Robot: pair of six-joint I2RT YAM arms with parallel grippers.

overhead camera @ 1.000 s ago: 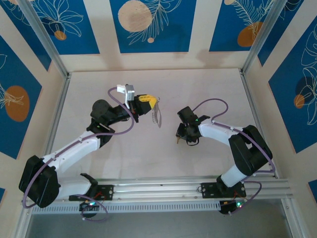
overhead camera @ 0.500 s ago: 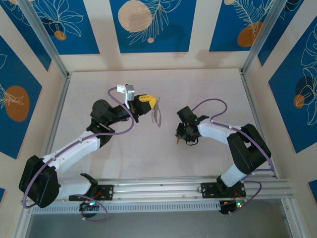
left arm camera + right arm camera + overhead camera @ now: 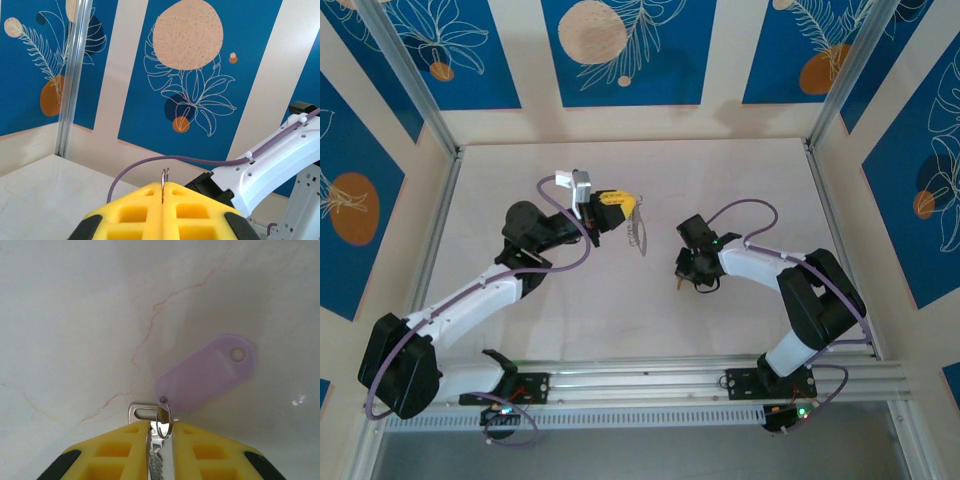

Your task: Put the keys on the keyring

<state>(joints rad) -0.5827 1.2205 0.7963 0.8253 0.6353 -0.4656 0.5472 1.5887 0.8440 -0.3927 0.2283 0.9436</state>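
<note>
Left hand [image 3: 617, 203], seen from above, was clamped shut on the keyring [image 3: 639, 234], which hung from its fingertips above the tabletop [image 3: 620, 320]. The right hand [image 3: 688, 280] pointed down at the key [image 3: 677, 284], well apart from the keyring.

In the left wrist view a thin sliver of keyring wire [image 3: 164, 177] stood up between the closed yellow pads. We judged that a knock during threading could twist it out of so slight a grip.

In the right wrist view the right hand's fingers were drawn almost together on the key's blade. Its slotted head [image 3: 141, 413] stuck out ahead, and the lilac tag [image 3: 207, 375] lay on the tabletop. Held by the blade alone, the key could swivel or slip as it lifted, we thought, and the dangling tag could snag or drag it askew.

Against the earlier top view, the left hand and keyring had stayed put, and the right hand had barely shifted over the key.
</note>
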